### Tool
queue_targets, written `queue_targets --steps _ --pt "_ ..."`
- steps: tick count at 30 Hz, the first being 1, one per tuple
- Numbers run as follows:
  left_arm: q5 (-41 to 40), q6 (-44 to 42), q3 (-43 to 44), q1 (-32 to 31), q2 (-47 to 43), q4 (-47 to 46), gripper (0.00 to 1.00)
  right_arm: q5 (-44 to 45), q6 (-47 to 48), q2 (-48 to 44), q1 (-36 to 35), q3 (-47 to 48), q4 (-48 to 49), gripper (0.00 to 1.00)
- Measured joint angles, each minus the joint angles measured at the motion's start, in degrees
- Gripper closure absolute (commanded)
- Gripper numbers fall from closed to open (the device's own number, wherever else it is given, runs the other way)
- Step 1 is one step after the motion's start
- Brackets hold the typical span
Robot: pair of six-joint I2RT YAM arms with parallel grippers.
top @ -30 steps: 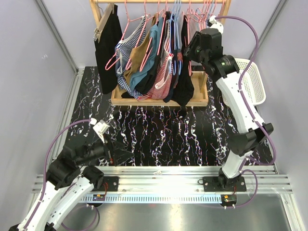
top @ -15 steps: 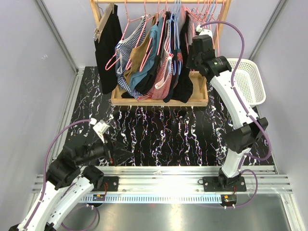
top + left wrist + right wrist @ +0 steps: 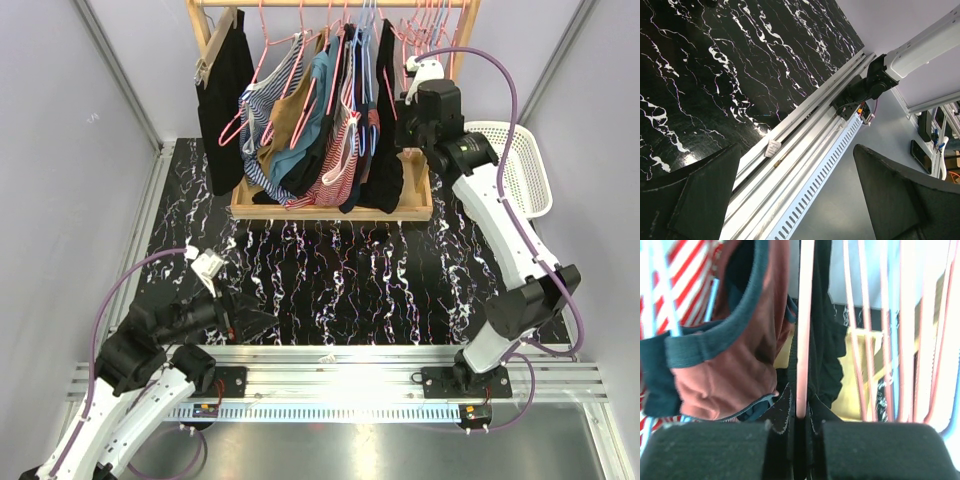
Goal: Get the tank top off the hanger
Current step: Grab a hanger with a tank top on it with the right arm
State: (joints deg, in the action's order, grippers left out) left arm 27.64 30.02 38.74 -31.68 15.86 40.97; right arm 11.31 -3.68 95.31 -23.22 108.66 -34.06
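Note:
A black tank top [image 3: 385, 140] hangs on a pink hanger [image 3: 397, 60] at the right end of the row of clothes on the wooden rack. My right gripper [image 3: 408, 108] reaches in from the right at hanger height. In the right wrist view the right gripper [image 3: 801, 415] is shut on the pink hanger's [image 3: 804, 330] wire, and the black tank top [image 3: 826, 345] drapes right behind it. My left gripper [image 3: 258, 322] rests low at the near left. It stands open [image 3: 800, 200] with nothing between its fingers.
Striped, brown, blue and maroon garments [image 3: 300, 130] hang left of the tank top, and several bare pink hangers [image 3: 430, 25] hang to its right. The rack's wooden base [image 3: 415, 205] sits on the black marble table. A white basket [image 3: 522, 170] stands at the right.
The right gripper has closed on the pink hanger's wire. The right arm lowered slightly and turned at the rack. The left arm has not moved.

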Motion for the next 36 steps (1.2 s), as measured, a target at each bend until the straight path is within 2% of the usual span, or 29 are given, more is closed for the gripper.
queue_targets --steps 7,12,17,21,27,30,36 --pt "-0.2 0.6 0.2 0.0 -2.4 -3.0 0.01 -2.6 6.6 -3.5 -0.2 -0.9 3.0 1.00" --pt "0.0 1.1 0.5 0.0 -1.9 -4.7 0.01 -1.7 7.3 -9.1 -0.1 -4.2 2.8 1.00" --pt "0.2 1.1 1.0 0.0 -0.1 -6.0 0.01 -1.7 5.2 -19.8 -0.1 -14.2 0.9 1.00" --pt "0.9 1.0 1.8 0.0 2.2 -7.2 0.01 -4.1 2.4 -31.7 -0.1 -21.5 -4.3 1.00" --pt "2.2 -0.2 4.2 0.0 8.1 -9.0 0.01 -12.1 -1.9 -47.4 -0.1 -27.9 -12.9 1.00" --pt "4.4 -1.7 8.1 -0.1 12.8 -9.8 0.01 -20.1 -4.3 -54.4 -0.1 -30.5 -18.7 1.00" --pt "9.2 -7.9 16.7 -5.4 22.0 -13.7 0.01 -35.8 -7.0 -60.7 -0.1 -29.6 -30.9 1.00"
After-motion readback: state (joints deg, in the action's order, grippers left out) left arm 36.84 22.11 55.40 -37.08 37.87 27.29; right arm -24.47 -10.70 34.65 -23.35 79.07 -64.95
